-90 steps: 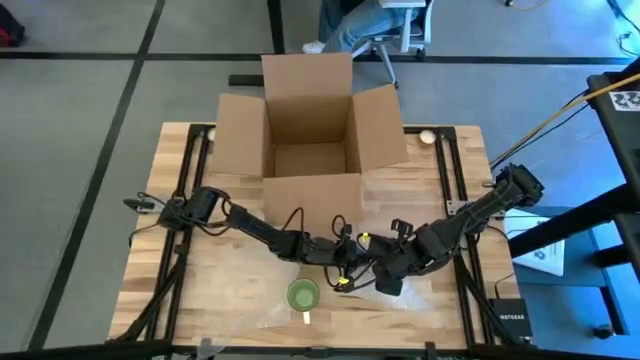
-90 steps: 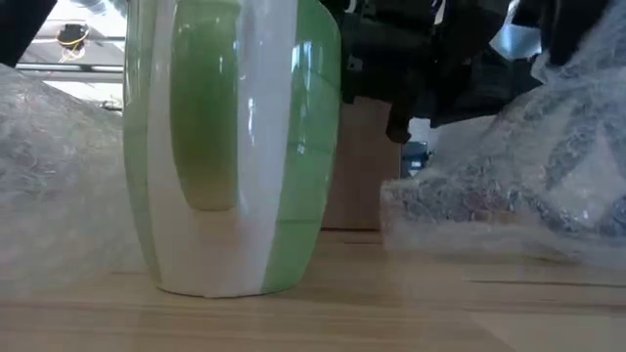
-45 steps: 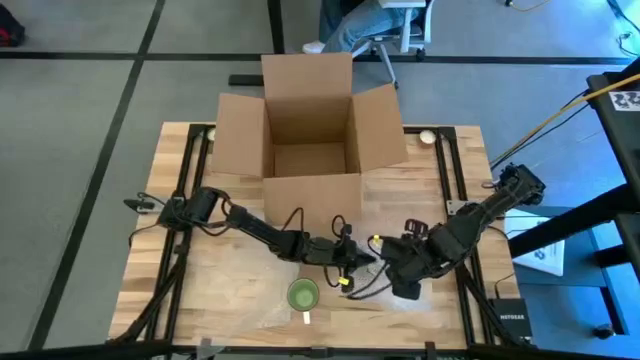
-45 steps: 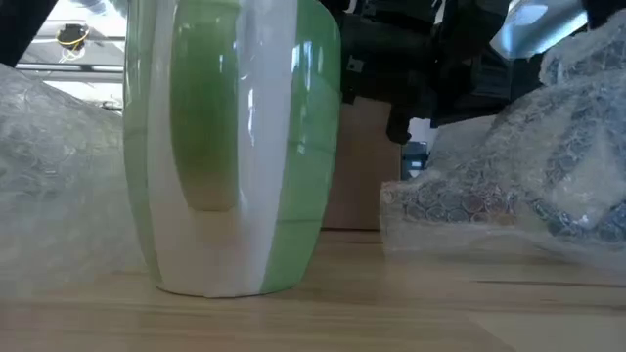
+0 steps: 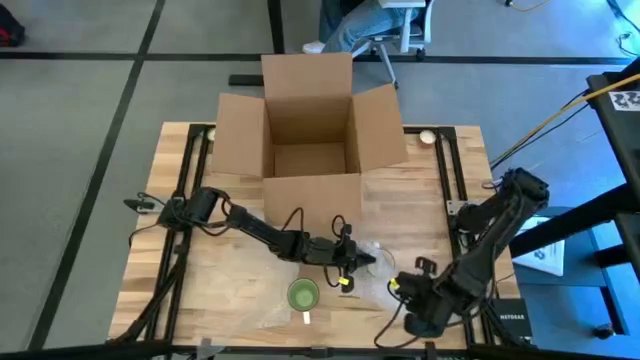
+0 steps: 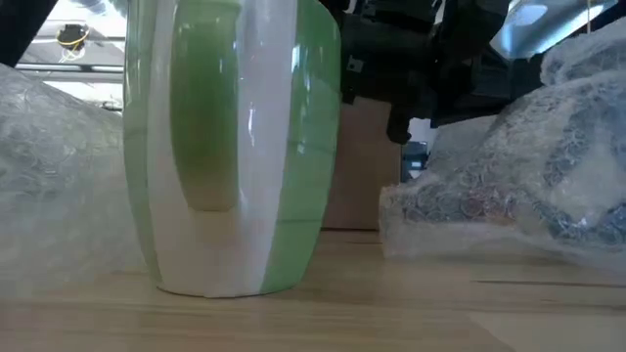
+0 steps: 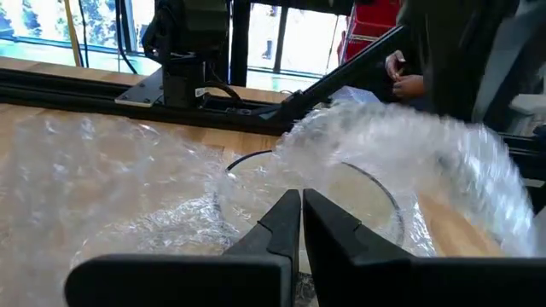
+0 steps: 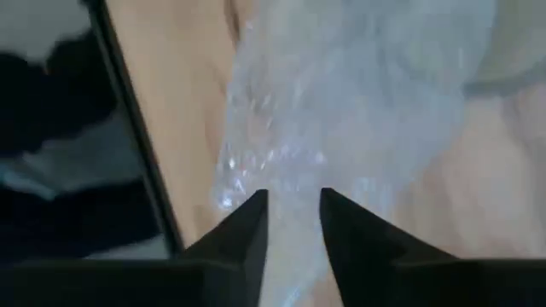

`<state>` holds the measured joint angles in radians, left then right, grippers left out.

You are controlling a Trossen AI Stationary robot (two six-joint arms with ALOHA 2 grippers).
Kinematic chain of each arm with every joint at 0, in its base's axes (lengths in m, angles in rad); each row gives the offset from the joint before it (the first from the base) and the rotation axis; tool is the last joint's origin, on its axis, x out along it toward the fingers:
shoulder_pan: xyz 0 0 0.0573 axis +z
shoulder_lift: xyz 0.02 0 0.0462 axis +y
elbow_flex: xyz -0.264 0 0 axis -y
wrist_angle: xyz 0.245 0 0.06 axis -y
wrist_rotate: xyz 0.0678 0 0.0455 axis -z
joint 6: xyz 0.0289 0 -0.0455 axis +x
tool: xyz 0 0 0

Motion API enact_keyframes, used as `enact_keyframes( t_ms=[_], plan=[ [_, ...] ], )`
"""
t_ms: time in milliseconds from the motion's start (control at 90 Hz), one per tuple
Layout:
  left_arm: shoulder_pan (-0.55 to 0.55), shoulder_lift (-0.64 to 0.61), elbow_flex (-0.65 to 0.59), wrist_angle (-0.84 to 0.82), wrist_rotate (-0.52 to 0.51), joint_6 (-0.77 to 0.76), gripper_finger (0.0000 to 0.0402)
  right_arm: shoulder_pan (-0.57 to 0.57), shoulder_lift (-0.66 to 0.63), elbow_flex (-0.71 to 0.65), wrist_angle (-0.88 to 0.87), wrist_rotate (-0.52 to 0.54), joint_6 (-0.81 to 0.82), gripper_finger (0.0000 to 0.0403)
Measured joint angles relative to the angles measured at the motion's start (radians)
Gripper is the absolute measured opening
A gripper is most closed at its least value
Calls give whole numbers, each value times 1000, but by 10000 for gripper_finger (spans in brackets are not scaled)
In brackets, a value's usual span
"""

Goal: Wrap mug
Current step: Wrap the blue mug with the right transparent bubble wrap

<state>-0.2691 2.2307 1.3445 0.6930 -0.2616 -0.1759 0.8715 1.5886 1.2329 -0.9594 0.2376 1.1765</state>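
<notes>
The green mug point(image 5: 303, 294) with its cream handle point(image 6: 249, 156) stands upright on its base near the table's front edge. A clear bubble-wrap sheet point(image 5: 385, 278) lies crumpled to the mug's right and bulges up in the low view point(image 6: 518, 166). My left gripper point(image 5: 368, 262) lies just behind and right of the mug, pointing toward the table's right, shut at the sheet point(image 7: 384, 145). My right gripper point(image 5: 418, 310) is near the front right corner, open and clear of the sheet point(image 8: 341, 85). My left gripper has its fingertips point(image 7: 290, 209) closed in the sheet's crumpled near part point(image 7: 256, 183), coming in low and level from the table's left. The fingers themselves hide how many layers sit between them. The sheet arches up beyond the tips. My right gripper has nothing between its two fingers point(image 8: 247, 226), coming from above, tilted. The bubble wrap lies loose beyond the open fingers.
An open brown cardboard box point(image 5: 310, 140) stands at the far middle of the table. A dark rail point(image 8: 136, 128) runs along the table's right side by my right gripper. A person sits beyond the far edge point(image 5: 360, 20); a hand shows in the left wrist view point(image 7: 401, 81).
My right gripper has gone toward the table's near right corner, away from the left gripper and the mug, leaving the bubble wrap behind; the sheet's right side has shifted and risen in the low view. The mug has stayed put.
</notes>
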Motion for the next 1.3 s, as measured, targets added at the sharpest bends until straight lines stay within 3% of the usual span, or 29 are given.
enact_keyframes(
  t_ms=[111,233,489,711,889,1122,1300],
  plan=[
    [0,0,0,0,-1,-5,0,-51,0,-24,9,117,-62,9],
    [0,0,0,0,-1,-5,0,-128,-3,-23,-13,178,-136,12],
    [0,0,0,0,-1,-7,0,-259,-1,-36,-11,41,-268,4],
    [-3,0,0,1,1,11,0,-292,-4,-168,95,-24,-263,1],
    [-15,-14,-2,-13,-4,51,0,-290,0,-204,199,-36,-265,0],
    [-40,-111,-5,-127,-47,143,0,-290,0,-205,192,-40,-268,0],
    [-60,-138,-3,-122,-52,217,0,-290,0,-205,191,-39,-277,0]
  ],
)
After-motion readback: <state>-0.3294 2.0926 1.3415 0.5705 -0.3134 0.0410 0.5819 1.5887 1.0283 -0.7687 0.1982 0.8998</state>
